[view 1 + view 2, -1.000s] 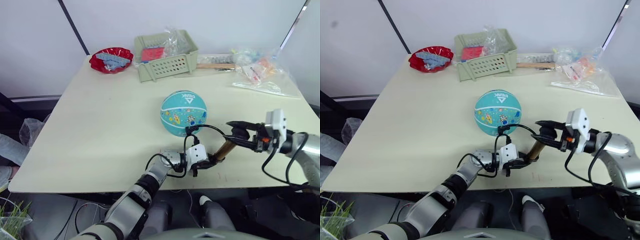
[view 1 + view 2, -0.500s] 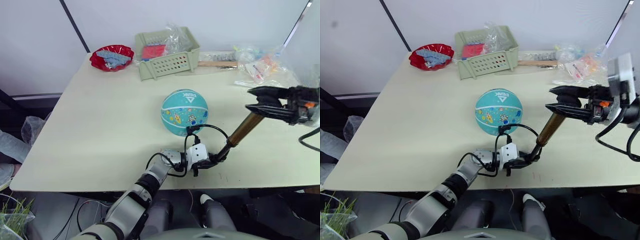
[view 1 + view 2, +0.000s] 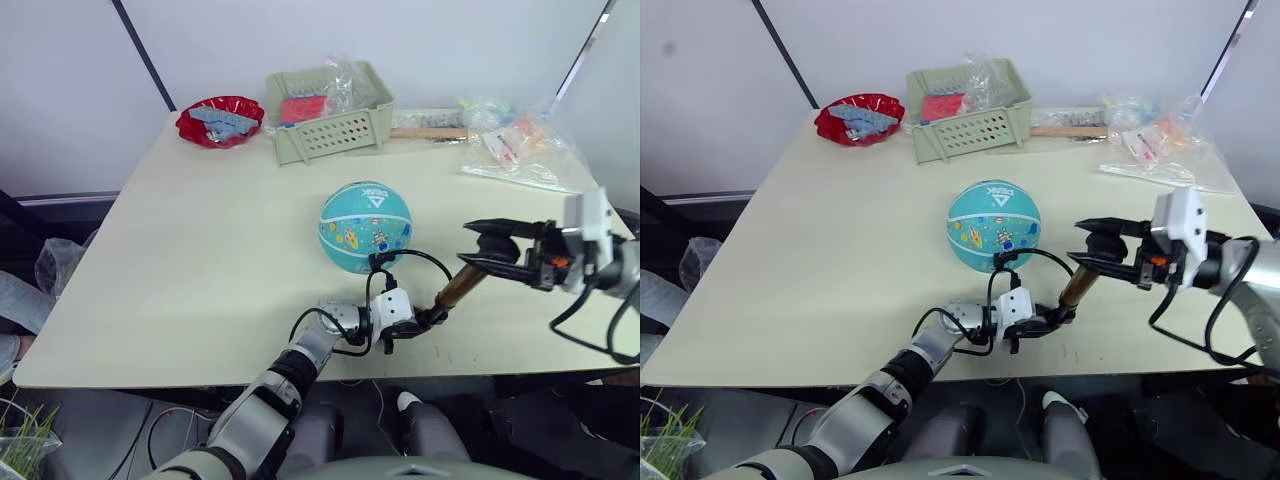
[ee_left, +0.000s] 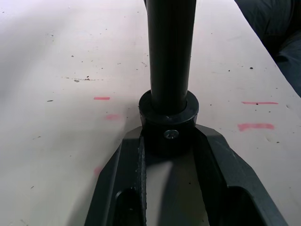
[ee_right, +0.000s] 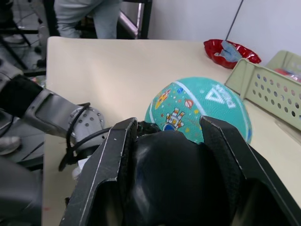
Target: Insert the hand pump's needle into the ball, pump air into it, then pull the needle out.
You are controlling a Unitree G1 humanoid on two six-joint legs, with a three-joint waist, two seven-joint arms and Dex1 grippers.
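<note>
We pinch the slim gold-bronze hand pump: left gripper clamps its base, right gripper its black T-handle; stiff, likely slippery.

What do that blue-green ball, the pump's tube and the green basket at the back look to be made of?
The ball looks like matte, pebbled rubber: grainy surface, printed cartoons. The hand pump barrel looks like metal with a bronze sheen, though coated plastic is possible; its base collar is plain black, probably plastic. The basket looks like moulded pale green plastic, with rows of punched holes.
</note>
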